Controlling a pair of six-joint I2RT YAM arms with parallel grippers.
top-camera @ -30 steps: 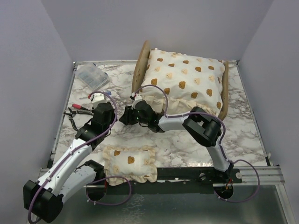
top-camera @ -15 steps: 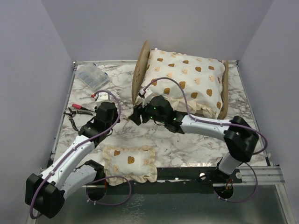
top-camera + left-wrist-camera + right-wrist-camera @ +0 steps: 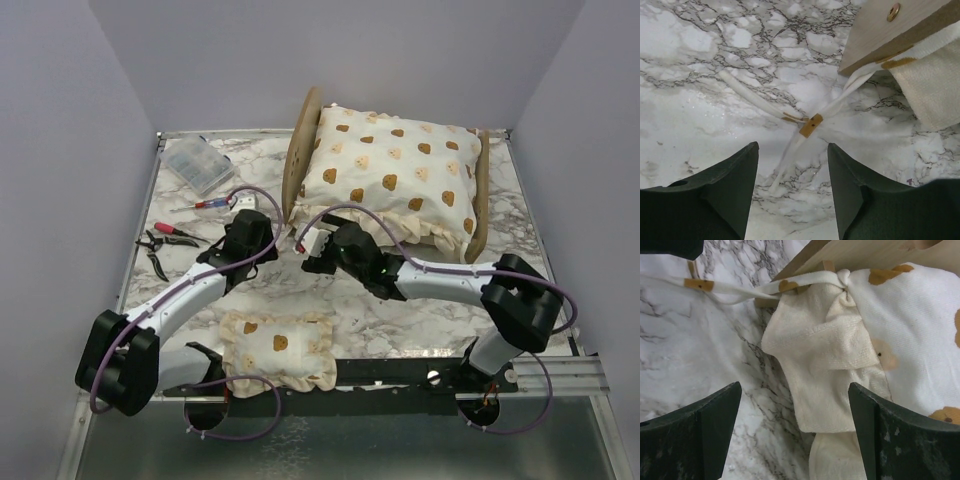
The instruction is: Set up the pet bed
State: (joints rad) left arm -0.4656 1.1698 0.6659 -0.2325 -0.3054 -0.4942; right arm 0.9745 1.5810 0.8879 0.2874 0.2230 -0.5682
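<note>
The table [image 3: 400, 300] has a white top with gray swirls like marble, and it looks a bit shiny in the close-up views. Plain pale gray walls [image 3: 350, 60] stand on its left, back and right sides, so it sits in a small box-shaped room. A black metal rail [image 3: 400, 372] runs along the near edge, where the two arms are fixed. The pet bed [image 3: 301, 150] stands at the back of the table, toward the right. Its round wooden headboard is on the left and its low footboard is on the right. A big cream cushion [image 3: 390, 165] with brown bears lies on top of it and hides the base. A small pillow [image 3: 278, 345] with the same bears lies flat at the near edge, between the arms. In the far left corner there is a clear plastic box [image 3: 197, 165]. Nearer on the left lie pliers [image 3: 165, 237] with black handles. The left gripper [image 3: 255, 210] is just beside the headboard's near corner. Its fingers are spread apart over the bare table and hold nothing. Below it, thin white tie strings [image 3: 790, 117] lie loose on the marble. The right gripper [image 3: 310, 243] is at the cushion's near left corner, spread wide over the frill, and it holds nothing too.
</note>
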